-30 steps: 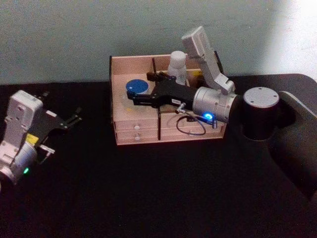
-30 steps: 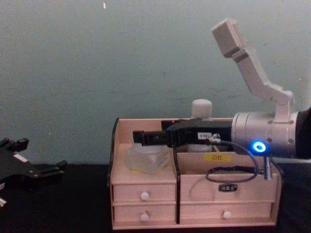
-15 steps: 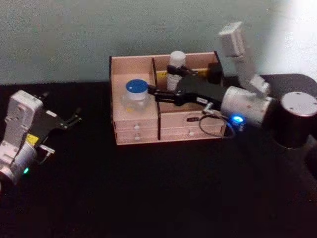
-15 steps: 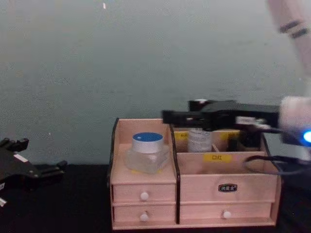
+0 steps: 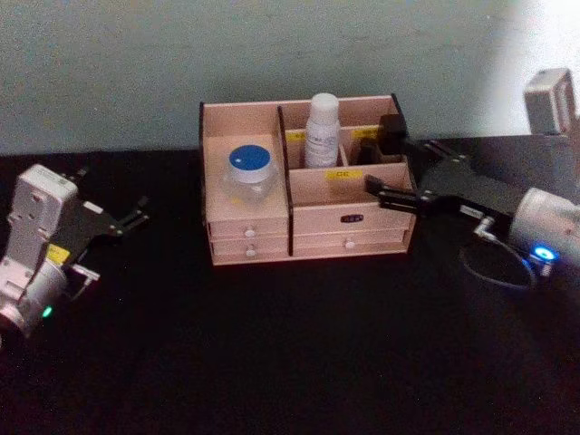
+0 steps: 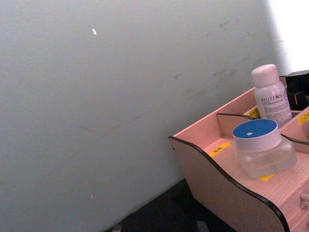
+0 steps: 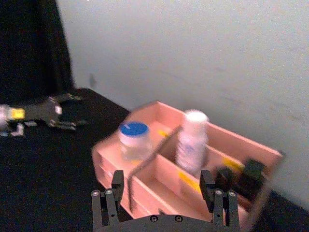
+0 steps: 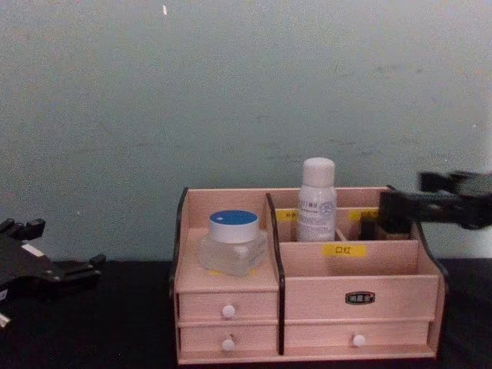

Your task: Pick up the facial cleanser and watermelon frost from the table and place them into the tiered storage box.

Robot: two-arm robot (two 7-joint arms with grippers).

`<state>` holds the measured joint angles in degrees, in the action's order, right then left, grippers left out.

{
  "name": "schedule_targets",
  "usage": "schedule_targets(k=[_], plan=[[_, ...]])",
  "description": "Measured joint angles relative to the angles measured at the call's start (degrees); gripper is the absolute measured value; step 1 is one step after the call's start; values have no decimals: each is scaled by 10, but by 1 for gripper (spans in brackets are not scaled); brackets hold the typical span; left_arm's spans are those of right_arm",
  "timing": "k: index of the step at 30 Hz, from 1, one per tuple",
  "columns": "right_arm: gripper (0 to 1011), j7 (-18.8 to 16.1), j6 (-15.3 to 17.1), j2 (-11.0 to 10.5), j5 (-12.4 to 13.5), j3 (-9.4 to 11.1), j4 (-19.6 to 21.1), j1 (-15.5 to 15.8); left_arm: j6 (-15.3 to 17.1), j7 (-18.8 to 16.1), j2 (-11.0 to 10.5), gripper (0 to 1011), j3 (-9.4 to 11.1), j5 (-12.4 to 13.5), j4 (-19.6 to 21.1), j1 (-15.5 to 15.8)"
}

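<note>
We find both items already stowed in the light wooden tiered storage box [image 5: 308, 231]: the squat clear watermelon frost jar with its blue lid [image 5: 247, 172] sits in the left compartment, and the tall white facial cleanser bottle [image 5: 322, 131] stands upright in a rear one. Our right gripper [image 5: 376, 188] hangs just beside the box's right end, fingers spread wide and empty. The left gripper [image 5: 136, 216] is parked well apart on the black table [image 5: 299, 362] — its fingers look parted, holding nothing. Our one worry: a careless swing of the right arm could clip the box wall and topple the bottle.
</note>
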<state>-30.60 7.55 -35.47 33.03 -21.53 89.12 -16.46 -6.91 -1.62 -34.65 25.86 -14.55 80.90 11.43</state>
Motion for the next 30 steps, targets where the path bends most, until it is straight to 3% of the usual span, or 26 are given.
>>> schedule_targets(k=[1, 3, 6, 7, 9, 10, 12, 16, 17, 21, 25, 26, 30], plan=[[1002, 0, 0, 0, 0, 0, 0, 0, 0, 0, 0, 1001, 0, 0, 0, 0], [1003, 25, 10, -19, 4, 20, 17, 25, 0, 0, 0, 1001, 0, 0, 0, 0], [1003, 60, 17, -30, 2, 41, 31, 48, 0, 0, 0, 1001, 0, 0, 0, 0], [1003, 60, 17, -30, 2, 41, 31, 48, 0, 0, 0, 1001, 0, 0, 0, 0], [1002, 103, 25, -32, -5, 64, 40, 67, 0, 0, 0, 1001, 0, 0, 0, 0], [1002, 103, 25, -32, -5, 64, 40, 67, 0, 0, 0, 1001, 0, 0, 0, 0], [1003, 152, 29, -21, -15, 87, 42, 82, 0, 0, 0, 1001, 0, 0, 0, 0], [1002, 221, 25, 4, -45, 102, 35, 91, 0, 0, 0, 1001, 0, 0, 0, 0], [1002, 221, 25, 4, -45, 102, 35, 91, 0, 0, 0, 1001, 0, 0, 0, 0], [1003, 283, 10, 35, -90, 98, 9, 90, 0, 0, 0, 1001, 0, 0, 0, 0], [1002, 328, -9, 59, -145, 77, -25, 79, 0, 0, 0, 1001, 0, 0, 0, 0], [1002, 342, -17, 69, -170, 63, -43, 72, 0, 0, 0, 1001, 0, 0, 0, 0], [1002, 361, -29, 87, -218, 37, -83, 54, 0, 0, 0, 1001, 0, 0, 0, 0]])
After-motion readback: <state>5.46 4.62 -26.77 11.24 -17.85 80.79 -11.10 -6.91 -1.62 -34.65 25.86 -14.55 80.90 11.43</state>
